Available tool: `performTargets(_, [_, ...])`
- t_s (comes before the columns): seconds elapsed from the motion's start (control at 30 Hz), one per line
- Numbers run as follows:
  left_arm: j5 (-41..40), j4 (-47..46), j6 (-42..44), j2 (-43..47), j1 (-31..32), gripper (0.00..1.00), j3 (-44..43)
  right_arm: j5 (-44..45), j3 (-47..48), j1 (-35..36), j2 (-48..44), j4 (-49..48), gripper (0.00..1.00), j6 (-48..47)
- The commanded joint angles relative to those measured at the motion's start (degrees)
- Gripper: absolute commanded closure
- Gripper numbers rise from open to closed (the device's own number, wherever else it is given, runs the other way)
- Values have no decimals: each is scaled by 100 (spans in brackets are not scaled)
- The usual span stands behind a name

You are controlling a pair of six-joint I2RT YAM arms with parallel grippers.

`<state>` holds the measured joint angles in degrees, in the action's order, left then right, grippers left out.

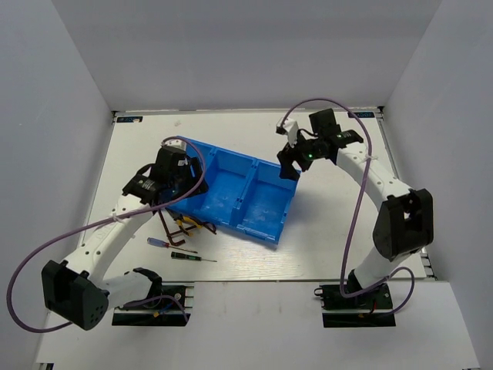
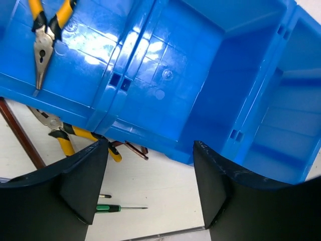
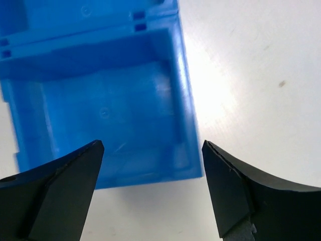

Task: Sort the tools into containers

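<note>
Left hand is spread wide, empty, over the bin, pliers inside at upper left; right hand same, empty too.

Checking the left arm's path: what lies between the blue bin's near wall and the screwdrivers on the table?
Yellow-handled pliers and brown hex keys lie there, close against the blue bin, just above the screwdrivers in the top view.

White table w/ blue bin, pliers, hex keys, 2 screwdrivers
</note>
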<state>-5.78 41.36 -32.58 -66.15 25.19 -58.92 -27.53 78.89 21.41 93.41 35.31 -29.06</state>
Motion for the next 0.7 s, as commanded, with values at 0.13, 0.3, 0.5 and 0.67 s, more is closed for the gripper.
performTargets(0.13, [-345, 310, 67, 532, -23, 21, -226, -120, 1581, -40, 1580, 361, 14, -1399])
performTargets(0.3, [-564, 600, 15, 770, -23, 20, -278, -367, 2183, -84, 2304, 784, 19, -1629])
performTargets(0.5, [-767, 733, 15, 1052, -76, 18, -226, -359, 1858, -84, 2402, 776, 58, -1630])
performTargets(0.67, [-661, 558, -47, 999, -76, 18, -103, 230, 1278, -268, 2130, 31, 100, -883])
